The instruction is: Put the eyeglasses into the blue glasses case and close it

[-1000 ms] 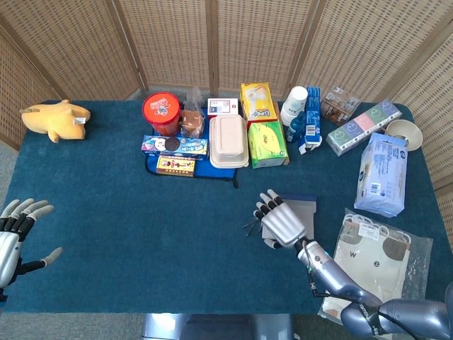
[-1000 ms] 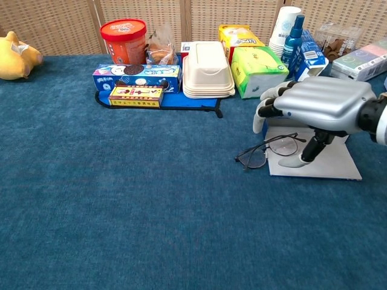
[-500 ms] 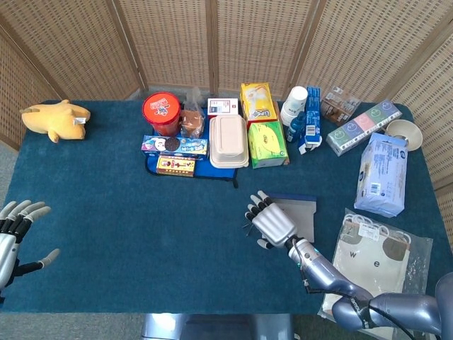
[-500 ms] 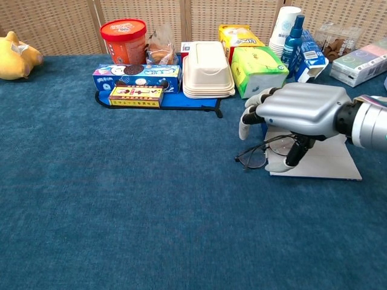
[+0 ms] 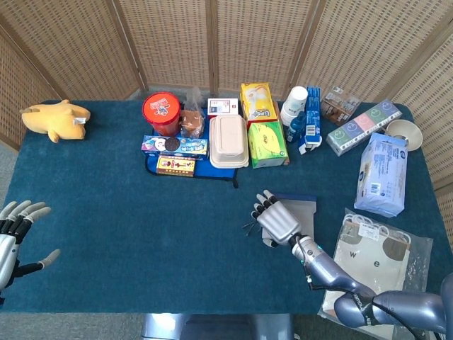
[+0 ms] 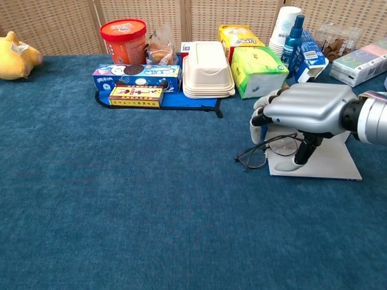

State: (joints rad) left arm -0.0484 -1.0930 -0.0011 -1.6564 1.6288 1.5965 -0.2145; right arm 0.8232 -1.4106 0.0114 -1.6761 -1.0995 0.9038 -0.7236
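Thin dark-framed eyeglasses (image 6: 261, 152) lie on the blue cloth, one lens overlapping the left edge of the opened glasses case (image 6: 331, 164). The case looks like a flat grey panel with a blue rim. My right hand (image 6: 309, 107) hovers palm-down just above the glasses and the case, its fingers (image 6: 259, 115) bent downward and its thumb reaching to the case beside the lens; it holds nothing. From the head view the right hand (image 5: 278, 221) covers most of the case (image 5: 306, 207), with the eyeglasses (image 5: 249, 227) peeking out at its left. My left hand (image 5: 17, 230) waits spread at the table's near-left edge.
Along the back stand a red tub (image 6: 124, 37), snack boxes (image 6: 136, 77), a white clamshell box (image 6: 207, 67), green tissue packs (image 6: 263, 69) and a bottle (image 6: 291, 39). A yellow plush (image 5: 55, 119) lies far left. A wipes pack (image 5: 382, 173) and a bagged tote (image 5: 375, 258) lie right.
My right hand slid left over the glasses, then came back a little to the right. The eyeglasses and case have stayed where they were. The left hand has barely moved.
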